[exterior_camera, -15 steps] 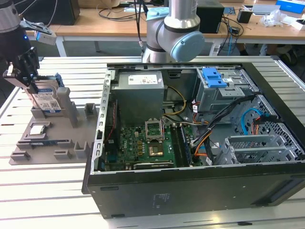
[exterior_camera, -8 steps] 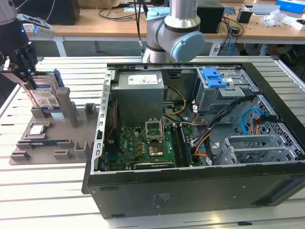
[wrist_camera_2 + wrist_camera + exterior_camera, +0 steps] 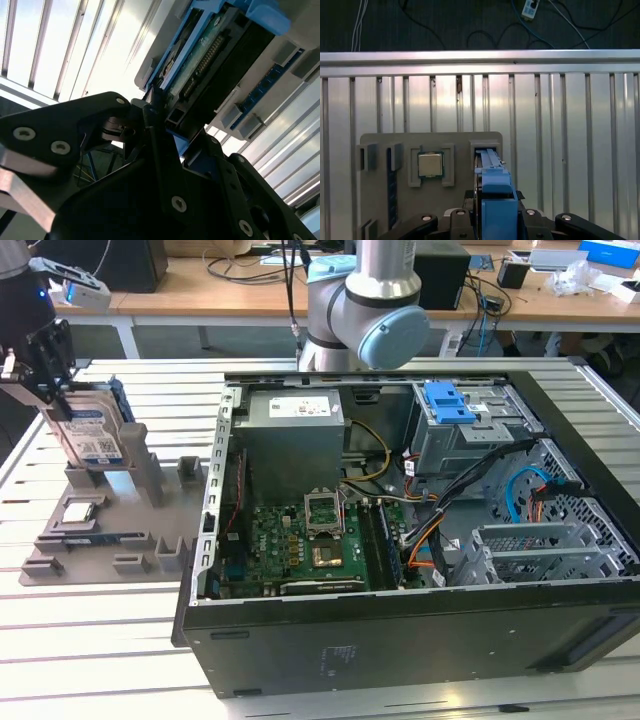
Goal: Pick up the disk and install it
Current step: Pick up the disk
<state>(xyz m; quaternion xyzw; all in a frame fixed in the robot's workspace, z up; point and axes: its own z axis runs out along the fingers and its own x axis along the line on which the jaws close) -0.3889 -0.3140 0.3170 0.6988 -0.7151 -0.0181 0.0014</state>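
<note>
Silver slats form the tabletop [image 3: 110, 640]. On it, toward the exterior view's left, we see a grey holder [image 3: 150, 475] with several pockets. The disk [image 3: 92, 435] stands on edge there with its lower end in one slot. Its white-and-blue label faces outward, and a blue rail frames it.

The black jaws reach down over the disk's upper end. They are set narrow and press on both of its flat sides, so they are holding it. In the first wrist view we look down along the disk [image 3: 496, 200], with a dark jaw tight against each side of its blue rail. A square chip [image 3: 430, 165] lies in the pocket just beside the slot. In the second wrist view we see the disk's underside with its connector pins.

Toward the exterior view's right, well apart from the holder, an open computer case [image 3: 400, 640] lies on its side. Inside it we see a green board [image 3: 300, 540], a grey power box [image 3: 295, 425] and a metal cage [image 3: 470, 440] topped by a blue bracket [image 3: 448, 400]. The arm [image 3: 365, 300] rises behind the case.
</note>
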